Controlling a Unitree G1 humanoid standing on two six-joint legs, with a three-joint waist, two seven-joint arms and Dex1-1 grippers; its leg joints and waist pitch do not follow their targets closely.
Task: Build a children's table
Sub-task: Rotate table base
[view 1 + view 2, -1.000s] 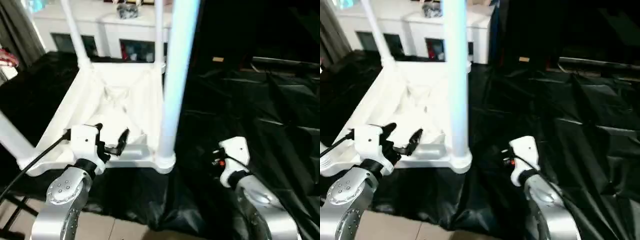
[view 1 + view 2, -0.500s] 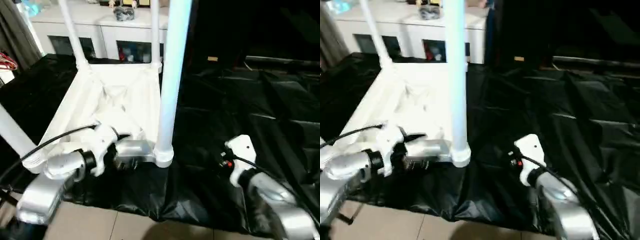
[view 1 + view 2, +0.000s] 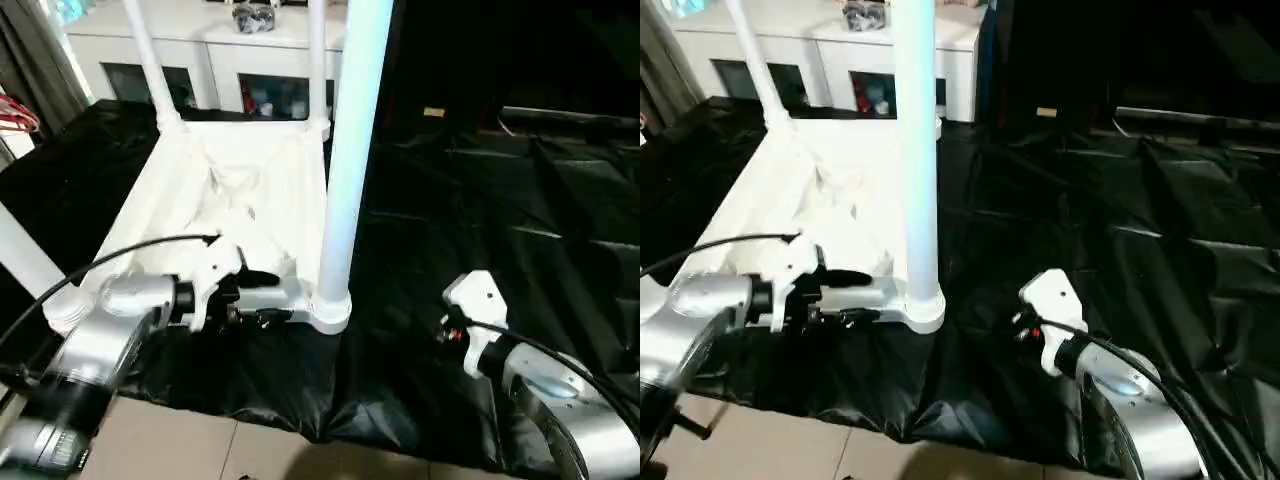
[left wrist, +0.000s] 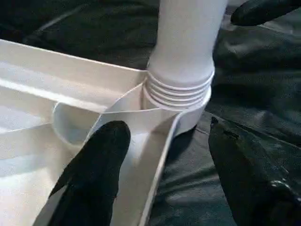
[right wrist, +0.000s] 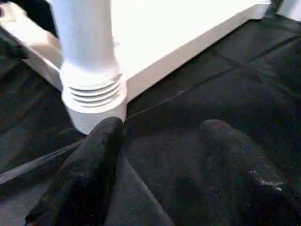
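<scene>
Black sheeting [image 3: 480,200] covers the floor; a white cabinet [image 3: 230,70] stands at the back. Children's table [image 3: 235,200] lies upside down on the sheeting, ribbed underside up, legs pointing upward. Three leg tops are cut off by the upper frame edge; the leg at the near left [image 3: 25,262] is cropped by the side edge instead.

Head views: left gripper [image 3: 262,297] sits at the tabletop's near edge, just beside the near right leg [image 3: 345,150]; how its fingers stand is hard to make out there. Left wrist view settles it: fingers [image 4: 96,174] apart, one over the tabletop's rim, the other over the sheeting, nothing clamped. It also shows the leg's threaded collar [image 4: 178,92] seated in the corner socket.

Right gripper [image 5: 160,179]: in the head views only its white wrist housing [image 3: 478,300] is visible, over the sheeting near that corner. Right wrist view shows its fingers [image 5: 89,174] apart, empty, facing the same leg base.
</scene>
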